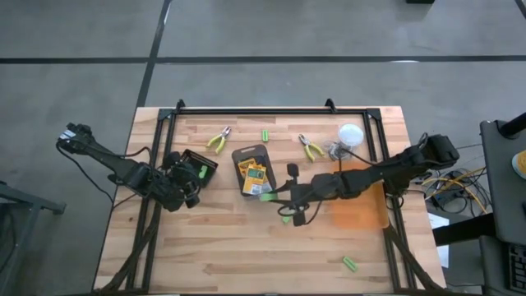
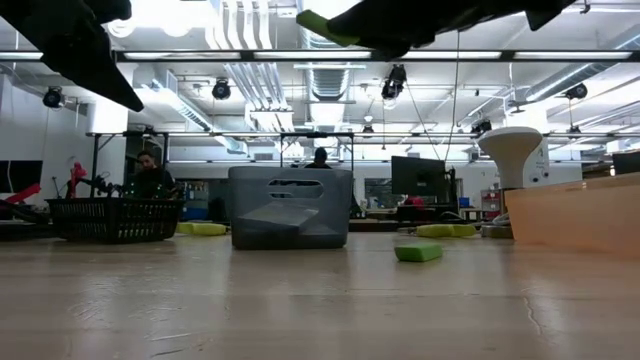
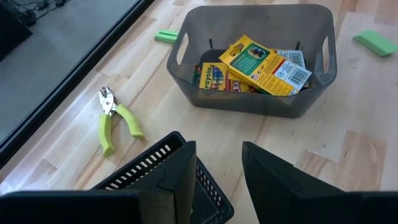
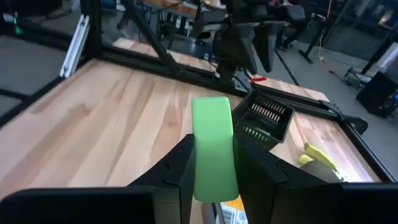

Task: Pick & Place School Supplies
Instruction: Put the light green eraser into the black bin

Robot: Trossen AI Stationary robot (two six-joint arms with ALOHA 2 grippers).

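Start at the right gripper (image 4: pixel 211 163), which hangs above the table just beside the near edge of the dark grey tray (image 1: pixel 247 154): its two fingers are closed against the sides of one bright-green stick (image 4: pixel 212 146), which stands up from between them. In the high view you find that stick (image 1: pixel 265 197) at the tray's near rim. Inside the tray lie the yellow-and-green crayon boxes (image 3: pixel 264 62), stacked loosely on one another. To the tray's left you see the left gripper (image 3: pixel 217 171) hovering over a black mesh basket (image 1: pixel 200 164); its fingers stand a little apart with nothing between them. Another green stick (image 1: pixel 203 171) shows at that basket. On the near right part of the table one green stick (image 1: pixel 350 264) lies alone, well apart from the tray. Farther back, one pair of pliers (image 1: pixel 218 140) lies left of the tray and a second pair (image 1: pixel 311 147) lies right of it, with a green stick (image 1: pixel 266 135) between them near the far edge. The clear jar with a white lid (image 1: pixel 349 136) stands just beside the second pliers.
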